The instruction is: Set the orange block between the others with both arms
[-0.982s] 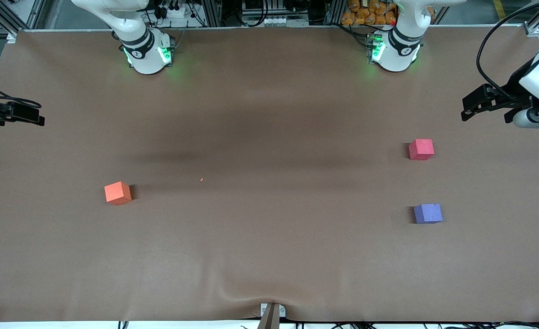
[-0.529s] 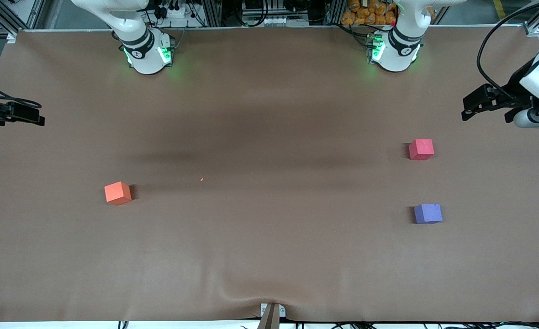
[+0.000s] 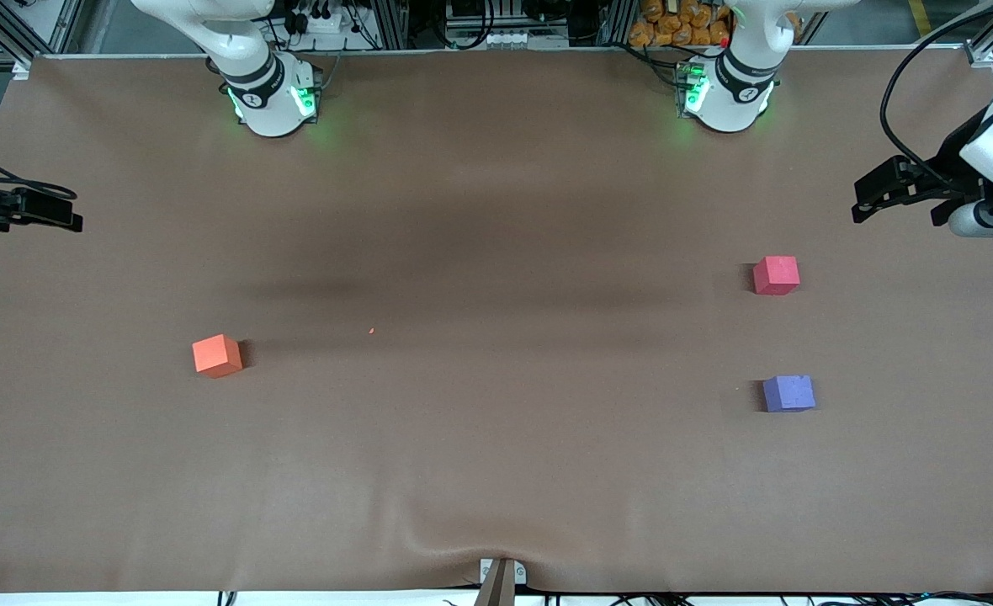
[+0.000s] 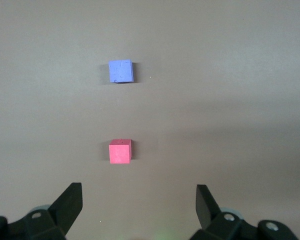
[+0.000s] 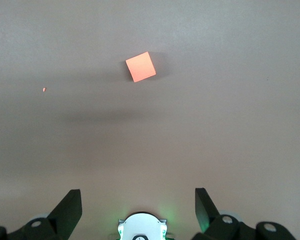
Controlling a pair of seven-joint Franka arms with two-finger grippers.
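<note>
The orange block (image 3: 217, 355) (image 5: 140, 66) lies on the brown table toward the right arm's end. The others lie toward the left arm's end, with a bare gap between them: a pinkish-red cube (image 3: 776, 275) (image 4: 120, 151) and a purple-blue cube (image 3: 788, 393) (image 4: 121, 71), which is nearer the front camera. My left gripper (image 3: 896, 206) (image 4: 138, 189) hangs open and empty over the table's edge at the left arm's end. At the right arm's end, my right gripper (image 3: 59, 217) (image 5: 138, 192) also hangs open over the table's edge, holding nothing.
The two arm bases (image 3: 273, 97) (image 3: 728, 93) glow green along the table's back edge. A small orange speck (image 3: 371, 331) lies near the middle. The brown cover (image 3: 496, 471) has a wrinkle at a clamp (image 3: 501, 576) on the front edge.
</note>
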